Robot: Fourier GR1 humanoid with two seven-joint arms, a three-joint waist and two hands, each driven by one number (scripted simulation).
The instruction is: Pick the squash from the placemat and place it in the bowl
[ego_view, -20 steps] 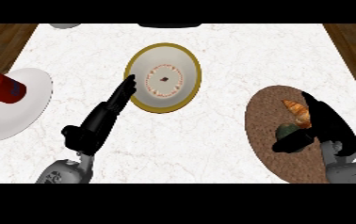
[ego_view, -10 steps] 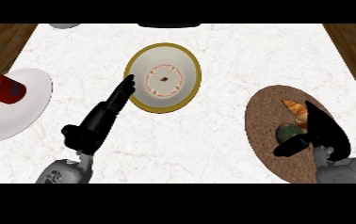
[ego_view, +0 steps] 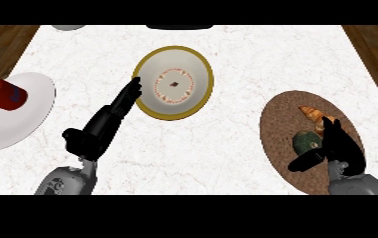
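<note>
At four o'clock on the placemat (ego_view: 284, 132), the open, empty right hand (ego_view: 336, 149) could nudge the squash (ego_view: 306, 142) away.

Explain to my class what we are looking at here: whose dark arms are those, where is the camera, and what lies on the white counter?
The camera sits in a robot's head and looks steeply down at a white counter. The two grey arms coming in from the lower edge are the robot's own. Its left hand lies stretched out, fingers straight, reaching the rim of a yellow-edged bowl; it holds nothing. Its right hand is over a brown placemat, beside a dark green squash, with its thumb out in front of it; it has not closed on the squash. An orange food item also lies on the placemat. At the left edge is a white plate with something red on it.
</note>
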